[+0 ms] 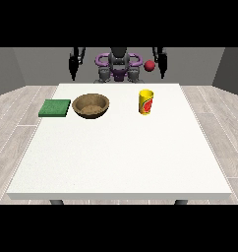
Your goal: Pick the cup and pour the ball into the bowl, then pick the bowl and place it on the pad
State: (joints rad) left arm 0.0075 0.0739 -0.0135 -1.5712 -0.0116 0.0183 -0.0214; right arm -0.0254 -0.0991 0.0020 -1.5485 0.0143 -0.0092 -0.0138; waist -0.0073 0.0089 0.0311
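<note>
Here the cup [146, 102] stands upright, mouth upward

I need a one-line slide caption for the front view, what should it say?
Green pad, wooden bowl and yellow cup in a row on the white table; red ball above the cup.

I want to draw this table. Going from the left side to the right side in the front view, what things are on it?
green pad → brown bowl → yellow cup. A red ball shows above the cup, at the table's far edge, beside the hand at the view's right.
</note>
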